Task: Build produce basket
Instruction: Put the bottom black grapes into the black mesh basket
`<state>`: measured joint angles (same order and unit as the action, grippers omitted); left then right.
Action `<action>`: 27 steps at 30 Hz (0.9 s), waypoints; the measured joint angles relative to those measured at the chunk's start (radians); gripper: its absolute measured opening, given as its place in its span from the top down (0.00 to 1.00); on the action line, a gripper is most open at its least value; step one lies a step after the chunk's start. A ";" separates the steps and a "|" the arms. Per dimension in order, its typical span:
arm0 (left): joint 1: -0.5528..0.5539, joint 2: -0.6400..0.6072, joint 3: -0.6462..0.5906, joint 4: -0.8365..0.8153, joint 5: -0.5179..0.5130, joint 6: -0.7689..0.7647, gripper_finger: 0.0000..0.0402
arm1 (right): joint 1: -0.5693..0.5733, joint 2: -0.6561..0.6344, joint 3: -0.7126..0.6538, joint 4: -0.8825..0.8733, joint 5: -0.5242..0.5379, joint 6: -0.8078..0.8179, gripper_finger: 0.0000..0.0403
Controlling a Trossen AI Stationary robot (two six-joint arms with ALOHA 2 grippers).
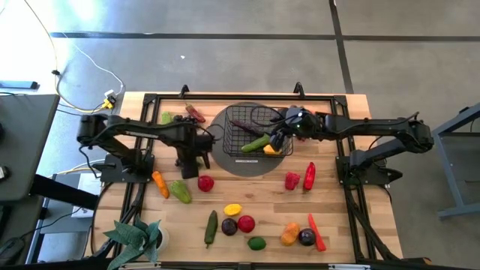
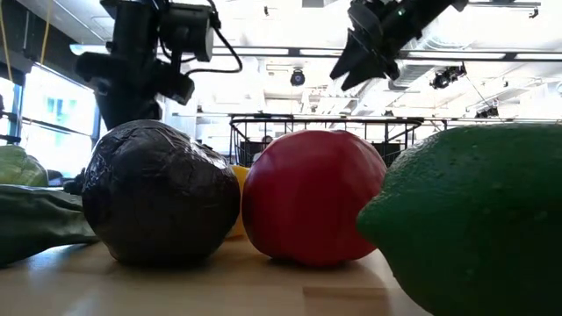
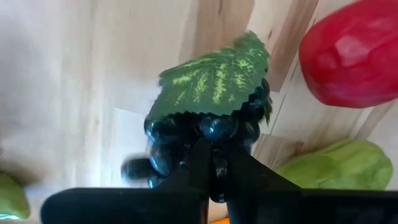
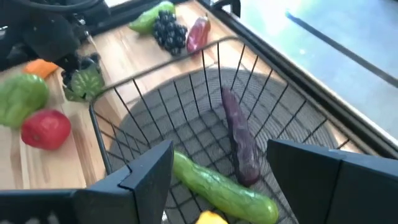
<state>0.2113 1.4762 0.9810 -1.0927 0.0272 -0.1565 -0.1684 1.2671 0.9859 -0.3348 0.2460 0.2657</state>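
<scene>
Far left of table: leafy green potted plant (image 1: 137, 235) at near corner, not produce. Left gripper (image 1: 191, 159), just left of basket and above red tomato-like piece (image 1: 205, 182): fingers narrow, pinched on bunch of dark purple toy grapes with green leaf (image 3: 208, 118), lifted off the wood; likely next item for deposit. Nearby on table: orange carrot (image 1: 160, 183), light green pepper (image 1: 181, 192), and at far edge a green piece (image 1: 166, 118), second dark grape bunch (image 4: 170, 31) and dark red chili (image 1: 196, 113). Centre: square black wire-mesh basket (image 1: 233, 120) on round grey disc mat (image 1: 241, 166), holding long green cucumber (image 4: 224, 188), slender purple eggplant (image 4: 240, 142) and a yellow piece (image 4: 210, 217), partly hidden. Right gripper (image 4: 221, 177), over right edge of basket: fingers spread wide, nothing between them. Loose on front half of table: dark green cucumber (image 1: 211, 227), yellow lemon (image 1: 233, 210), dark plum (image 1: 229, 226), red apple (image 1: 246, 223), green lime (image 1: 256, 243), orange pepper (image 1: 290, 234), second dark plum (image 1: 307, 237), red carrot-shaped piece (image 1: 316, 232), two red peppers (image 1: 300, 178). Progress, as judged: early; roughly three items in, well over a dozen out.
</scene>
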 joint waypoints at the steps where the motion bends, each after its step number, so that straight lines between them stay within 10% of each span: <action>1: 0.004 -0.013 0.000 0.000 -0.001 0.005 0.97 | 0.001 0.000 0.008 -0.004 0.009 0.003 0.40; 27: 0.032 -0.276 0.137 0.094 -0.037 0.035 0.98 | 0.051 0.000 0.061 -0.096 0.046 0.184 0.40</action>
<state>0.2432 1.2003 1.1175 -0.9987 -0.0095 -0.1218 -0.1170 1.2667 1.0470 -0.4306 0.2919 0.4500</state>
